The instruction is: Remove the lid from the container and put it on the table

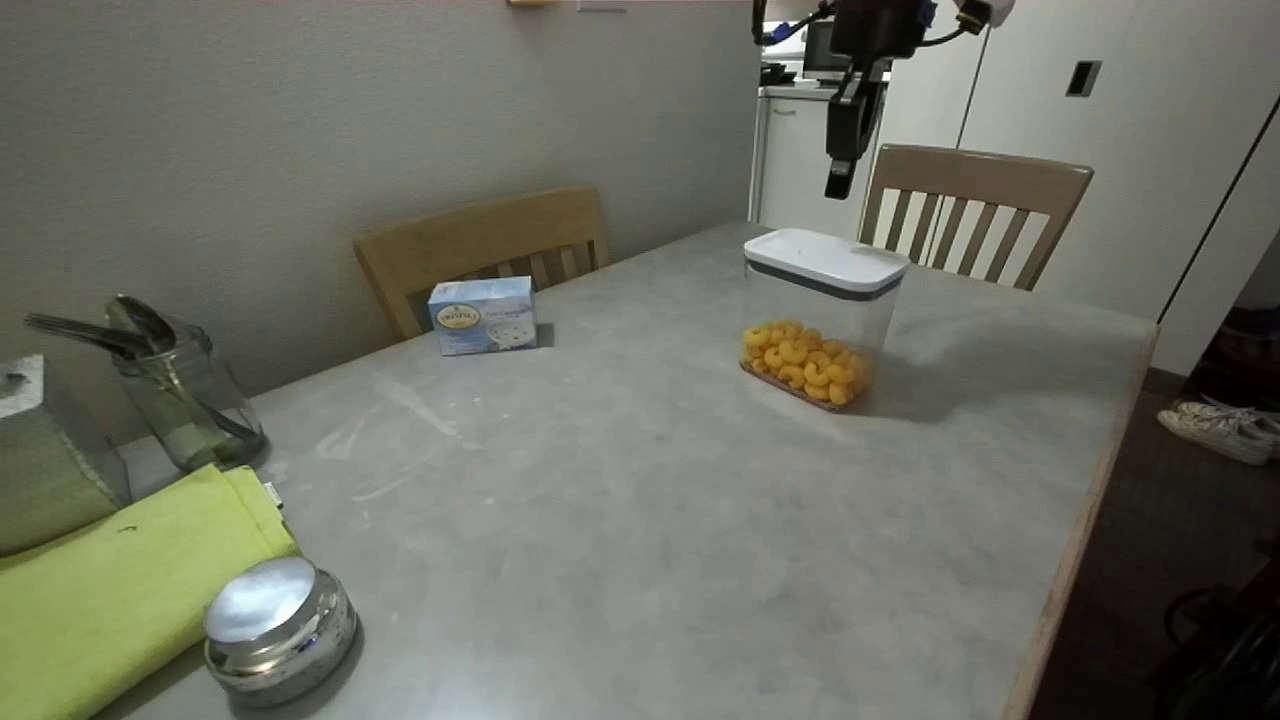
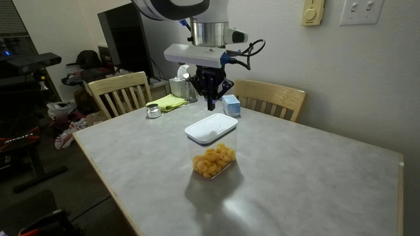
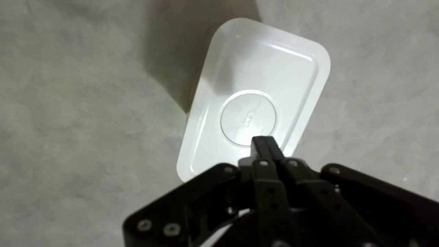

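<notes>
The white rounded-rectangular lid [image 1: 825, 260] sits on the clear container [image 1: 815, 312] in both exterior views [image 2: 210, 127]. The container [image 2: 215, 160] stands upright on the grey table [image 1: 640, 540] with yellow-orange pieces in its lower part. My gripper [image 1: 838, 182] is shut and empty, pointing down above the lid and apart from it. It also shows above the lid in an exterior view [image 2: 211, 105]. In the wrist view the shut fingertips [image 3: 263, 140] cover a lower part of the lid [image 3: 274, 75], just below its round centre button [image 3: 248, 118]. The container is mostly hidden beneath the lid there.
A pale blue box [image 1: 485, 316] stands near the wall-side chair [image 1: 490, 240]. A glass jar with cutlery [image 1: 190, 400], a tissue box [image 1: 50, 460], a yellow-green cloth [image 1: 140, 570] and a round metal tin [image 1: 280, 630] stand at the table's far end from the container.
</notes>
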`<state>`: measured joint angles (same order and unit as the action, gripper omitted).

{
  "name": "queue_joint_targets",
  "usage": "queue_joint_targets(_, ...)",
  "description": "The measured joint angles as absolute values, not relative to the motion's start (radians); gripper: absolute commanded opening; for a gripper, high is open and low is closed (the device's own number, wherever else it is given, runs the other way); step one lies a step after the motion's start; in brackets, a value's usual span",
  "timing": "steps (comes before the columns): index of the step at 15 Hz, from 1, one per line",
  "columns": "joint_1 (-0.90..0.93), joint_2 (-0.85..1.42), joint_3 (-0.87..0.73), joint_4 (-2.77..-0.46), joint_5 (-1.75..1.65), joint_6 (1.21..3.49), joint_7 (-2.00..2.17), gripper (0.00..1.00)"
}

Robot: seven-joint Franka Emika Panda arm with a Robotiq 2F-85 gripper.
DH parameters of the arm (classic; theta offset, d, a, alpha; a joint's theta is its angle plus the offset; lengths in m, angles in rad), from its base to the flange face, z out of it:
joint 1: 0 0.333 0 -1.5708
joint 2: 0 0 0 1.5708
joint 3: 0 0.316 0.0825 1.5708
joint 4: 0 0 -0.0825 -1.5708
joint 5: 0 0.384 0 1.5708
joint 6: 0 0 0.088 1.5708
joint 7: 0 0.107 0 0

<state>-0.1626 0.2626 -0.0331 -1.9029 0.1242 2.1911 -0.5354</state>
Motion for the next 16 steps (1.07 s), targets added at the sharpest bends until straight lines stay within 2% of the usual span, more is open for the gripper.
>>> queue_joint_targets(16,-0.169,0.344,-0.025,-1.948,0.151,2.277,-0.582,0.0)
